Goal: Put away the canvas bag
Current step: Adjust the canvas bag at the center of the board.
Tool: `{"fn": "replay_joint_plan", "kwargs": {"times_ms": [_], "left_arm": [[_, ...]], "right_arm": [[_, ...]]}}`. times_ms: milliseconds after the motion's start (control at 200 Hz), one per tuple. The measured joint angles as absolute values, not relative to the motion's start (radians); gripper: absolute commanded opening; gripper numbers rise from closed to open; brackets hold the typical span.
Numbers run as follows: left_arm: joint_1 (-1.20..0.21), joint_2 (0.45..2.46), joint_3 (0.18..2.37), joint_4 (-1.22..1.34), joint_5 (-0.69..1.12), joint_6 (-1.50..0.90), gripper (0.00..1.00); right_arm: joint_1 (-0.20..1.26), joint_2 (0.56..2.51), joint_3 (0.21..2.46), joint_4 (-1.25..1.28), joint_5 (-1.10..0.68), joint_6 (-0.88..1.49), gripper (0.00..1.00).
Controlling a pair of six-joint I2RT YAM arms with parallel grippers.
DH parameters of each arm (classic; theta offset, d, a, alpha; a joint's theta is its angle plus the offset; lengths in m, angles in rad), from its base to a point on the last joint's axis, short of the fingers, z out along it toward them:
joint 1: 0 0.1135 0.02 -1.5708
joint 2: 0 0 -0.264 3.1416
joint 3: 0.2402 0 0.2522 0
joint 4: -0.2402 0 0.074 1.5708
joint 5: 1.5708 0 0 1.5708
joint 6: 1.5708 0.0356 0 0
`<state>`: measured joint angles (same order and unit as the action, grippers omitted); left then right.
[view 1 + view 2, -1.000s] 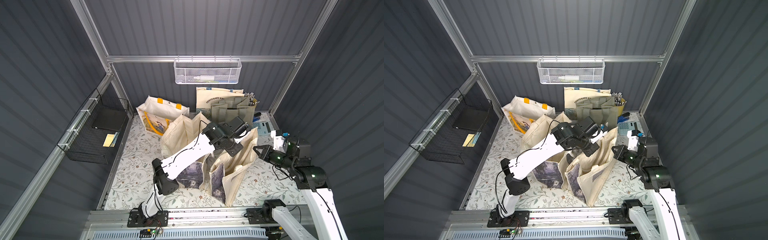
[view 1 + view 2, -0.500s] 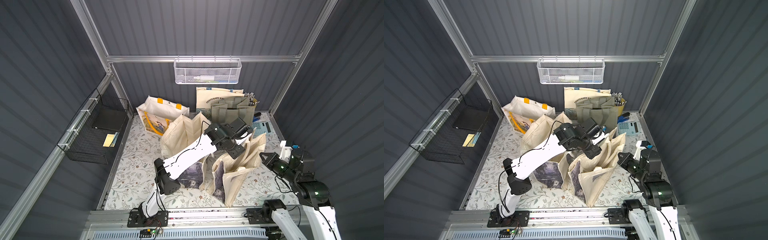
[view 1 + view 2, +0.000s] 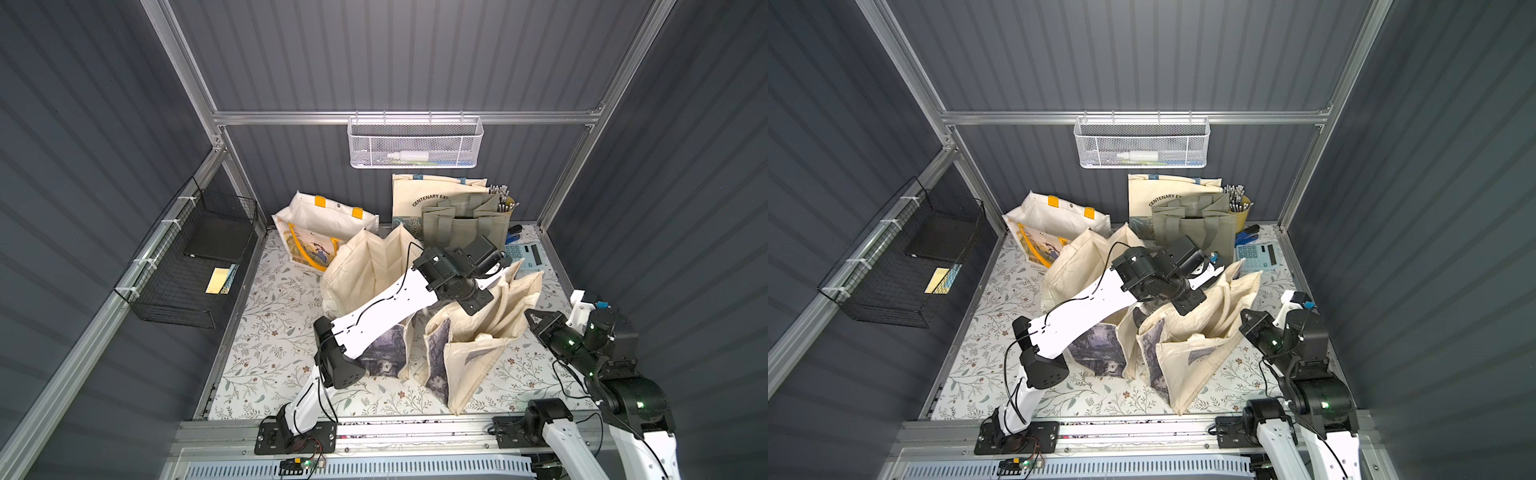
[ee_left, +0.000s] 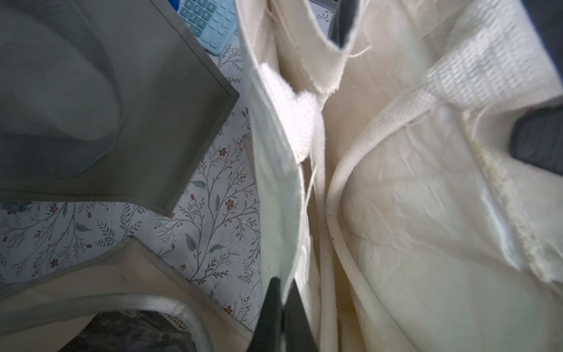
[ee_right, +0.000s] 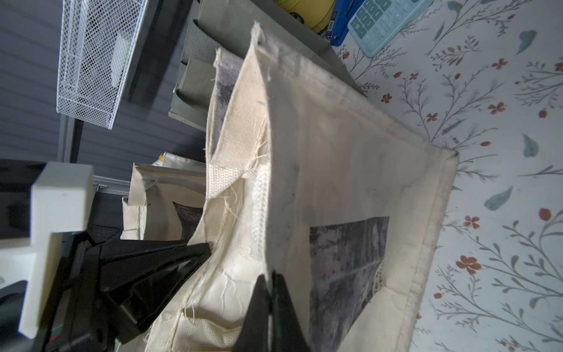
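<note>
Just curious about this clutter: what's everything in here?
canvas bag: 1, cream, dark print, front right
second printed bag: 1, cream, middle
tote: 1, white, yellow handles, back left
lettered tote: 1, cream, back wall
organiser bag: 1, grey-green, back
calculator: 1, pale blue, back right
mesh basket: 1, white, back rail
wire basket: 1, black, left wall
left gripper: 1, black, shut on canvas bag
right gripper: 1, black, shut on canvas bag
</note>
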<state>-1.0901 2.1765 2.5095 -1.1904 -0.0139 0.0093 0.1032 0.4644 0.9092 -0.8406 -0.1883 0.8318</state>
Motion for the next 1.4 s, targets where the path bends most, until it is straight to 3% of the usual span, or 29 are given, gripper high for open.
{"fn": "replay_joint_plan", "kwargs": {"times_ms": [530, 1046, 1396], "left_arm": [[-1.108, 2.220, 2.510, -0.986, 0.105, 0.138, 0.00], [-1.111, 2.268, 2.512, -0.876, 0.255, 0.177, 0.00], [-1.113, 2.336, 2.541, -0.766, 0.404, 0.196, 0.00]], "right_arm": [[0.103, 0.327, 0.775, -0.847, -0.105, 1.003, 0.00], [0.103, 0.361, 0.774, -0.727, -0.051, 1.025, 0.00], [0.103, 0.216, 0.771, -0.802, 0.037, 1.163, 0.00]]}}
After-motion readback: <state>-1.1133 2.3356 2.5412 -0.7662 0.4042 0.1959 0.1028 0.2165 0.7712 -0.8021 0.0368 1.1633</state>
